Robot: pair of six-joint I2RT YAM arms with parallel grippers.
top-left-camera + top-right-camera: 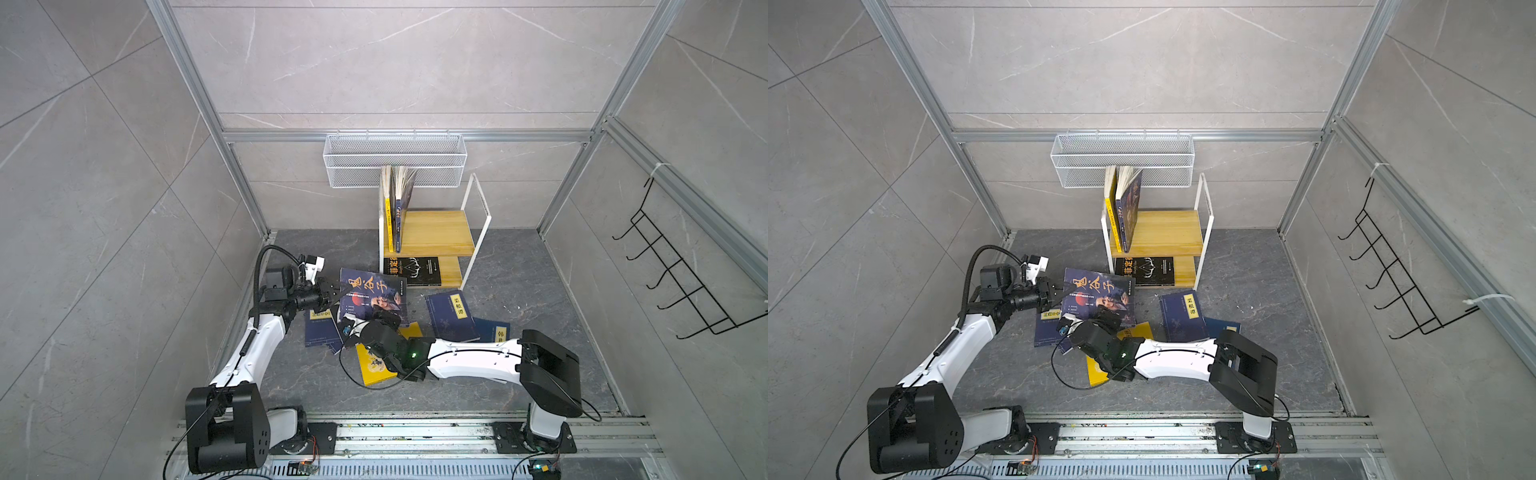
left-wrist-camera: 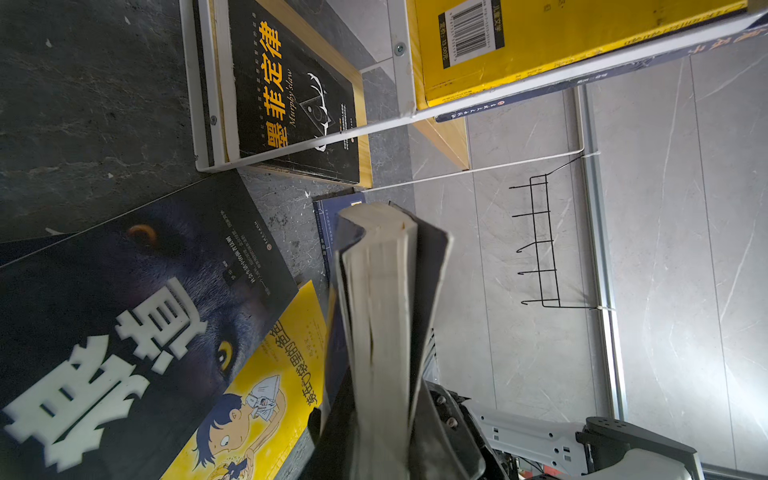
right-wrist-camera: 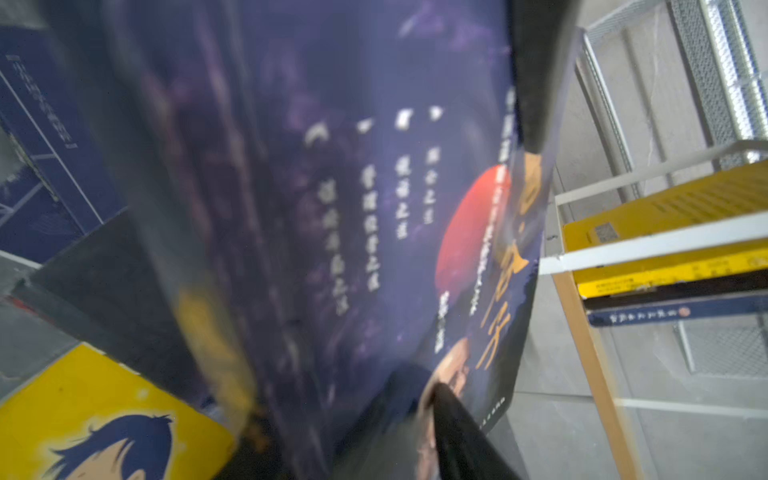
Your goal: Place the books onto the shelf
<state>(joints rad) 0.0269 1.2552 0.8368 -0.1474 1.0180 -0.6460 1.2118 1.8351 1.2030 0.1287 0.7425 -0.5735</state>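
Observation:
My left gripper (image 1: 334,296) (image 2: 382,415) is shut on the left edge of a dark portrait-cover book (image 1: 374,291) (image 2: 382,270), holding it tilted above the floor. My right gripper (image 1: 387,318) is at that book's near edge. One of its fingers (image 3: 457,436) lies against the cover (image 3: 332,187); the other is hidden. On the shelf (image 1: 436,232), a yellow book (image 1: 388,216) and a navy book (image 1: 401,208) stand on the top board and a black book (image 1: 415,270) lies on the lower board. Navy books (image 1: 451,316) and a yellow cartoon book (image 1: 374,365) lie on the floor.
A white mesh basket (image 1: 395,160) hangs on the back wall just above the shelf. A black hook rack (image 1: 681,278) is fixed to the right wall. A black book with white characters (image 2: 124,311) lies under the right gripper.

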